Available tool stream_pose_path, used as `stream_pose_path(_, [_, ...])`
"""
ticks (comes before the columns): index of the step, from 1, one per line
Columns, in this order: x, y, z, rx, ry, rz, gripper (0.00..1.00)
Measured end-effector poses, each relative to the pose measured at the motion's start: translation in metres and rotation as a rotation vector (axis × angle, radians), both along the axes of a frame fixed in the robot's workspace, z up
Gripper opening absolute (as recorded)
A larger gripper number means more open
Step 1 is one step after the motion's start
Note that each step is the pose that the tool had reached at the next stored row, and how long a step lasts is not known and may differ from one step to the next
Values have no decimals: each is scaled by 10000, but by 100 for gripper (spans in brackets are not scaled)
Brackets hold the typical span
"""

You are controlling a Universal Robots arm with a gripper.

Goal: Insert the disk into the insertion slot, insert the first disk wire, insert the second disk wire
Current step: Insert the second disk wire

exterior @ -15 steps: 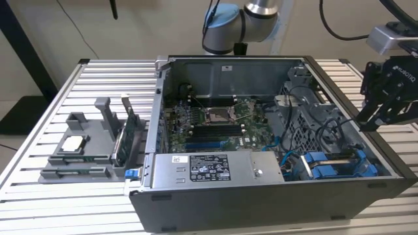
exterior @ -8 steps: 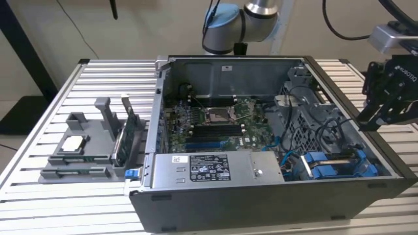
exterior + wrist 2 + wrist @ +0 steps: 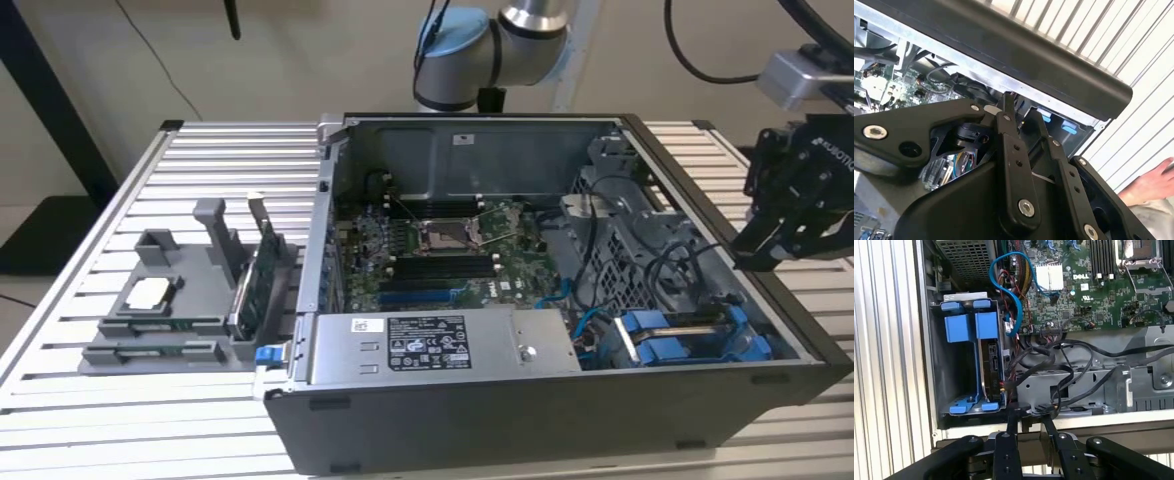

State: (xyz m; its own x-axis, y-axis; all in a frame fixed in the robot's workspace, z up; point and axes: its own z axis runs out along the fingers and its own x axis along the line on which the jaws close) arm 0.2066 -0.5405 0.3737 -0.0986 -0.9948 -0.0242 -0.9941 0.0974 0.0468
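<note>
Jaws: slightly parted, with a narrow gap and nothing pinched between them. You can check this in both wrist views, where the case edge shows through the gap.

Gripper (image 3: 757,256) position: in the exterior view you have it at about 3 o'clock from the centre of the open computer case (image 3: 441,420). It hovers just outside the case wall and is not touching it. In the first wrist view the gripper (image 3: 1029,415) hangs over the case rim, close to the insertion slot (image 3: 946,375).

Disk (image 3: 990,367): it stands on edge inside the slot, framed by its blue carrier, with the blue tabs showing at both ends. In the exterior view the slot (image 3: 687,338) lies at about 4 o'clock within the case.

Wires: black cables (image 3: 1074,355) trail loosely across the metal just beside the slot, and a blue cable (image 3: 1004,270) loops above it. You cannot tell from these frames whether any of them is seated in the disk.

Other items: the motherboard (image 3: 454,250) is at the case centre and the power supply (image 3: 427,340) is at 6 o'clock. A grey holder (image 3: 174,300) stands on the slatted table (image 3: 80,400) at 9 o'clock, well apart from the gripper. A person's hand (image 3: 1154,182) shows in the second wrist view, outside the case.
</note>
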Motion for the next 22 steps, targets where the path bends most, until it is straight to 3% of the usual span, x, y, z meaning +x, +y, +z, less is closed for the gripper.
stream_pose_path(6, [-7, -4, -1, 135, 1, -100, 33])
stream_pose_path(14, [-8, -50, 3, 207, 19, -203, 33])
stream_pose_path(16, [-8, -72, 2, 240, 23, -229, 24])
stream_pose_path(18, [-9, -91, -5, 274, 23, -269, 24])
stream_pose_path(19, [-9, -101, -10, 293, 23, -287, 17])
stream_pose_path(22, [-9, -120, -15, 330, 24, -330, 17])
